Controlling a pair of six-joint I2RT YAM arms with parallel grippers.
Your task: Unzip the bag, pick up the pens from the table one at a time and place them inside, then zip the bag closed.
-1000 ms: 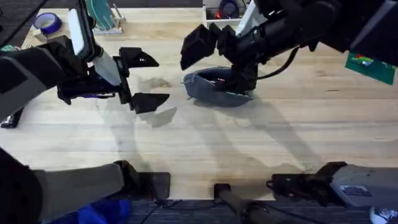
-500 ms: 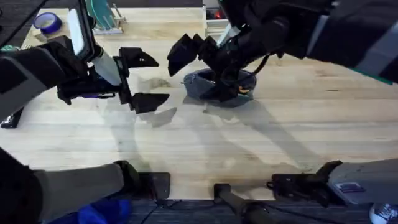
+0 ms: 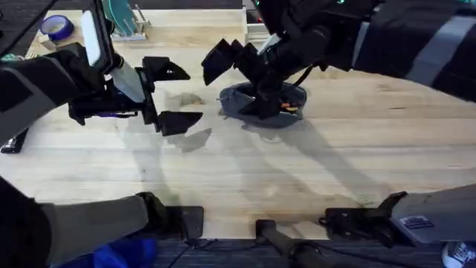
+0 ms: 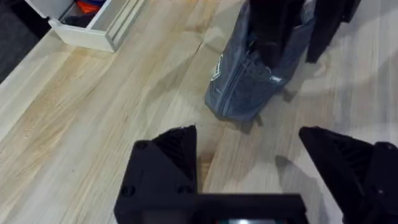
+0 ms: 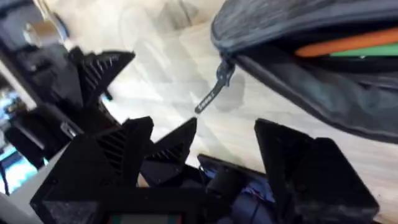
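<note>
- The left gripper (image 3: pixel 172 93) hangs over the light wood table (image 3: pixel 245 171) left of centre, its black jaws spread wide and gripping nothing; in the left wrist view its fingers (image 4: pixel 168 158) frame bare planks, with the pouch standing beyond them.
- The right gripper (image 5: pixel 221 155) is released too, jaws apart, just beside the zipper pull (image 5: pixel 214 93), which dangles loose at the pouch's end.
- The blue-grey pencil pouch (image 3: pixel 260 104) lies at mid-table under the right arm, its mouth open, with an orange pen (image 5: pixel 348 43) visible inside.
- No pens appear loose on the planks, so loading seems finished and the closing step is likely in hand.
- The next move calls for pinching that small tab squarely and drawing it along the zipper, probably with the left gripper steadying the pouch so that it does not slide.
- Farther off, a roll of blue tape (image 3: pixel 56 27) sits at the far left corner, and a white tray (image 4: pixel 93 22) rests near the far edge.
</note>
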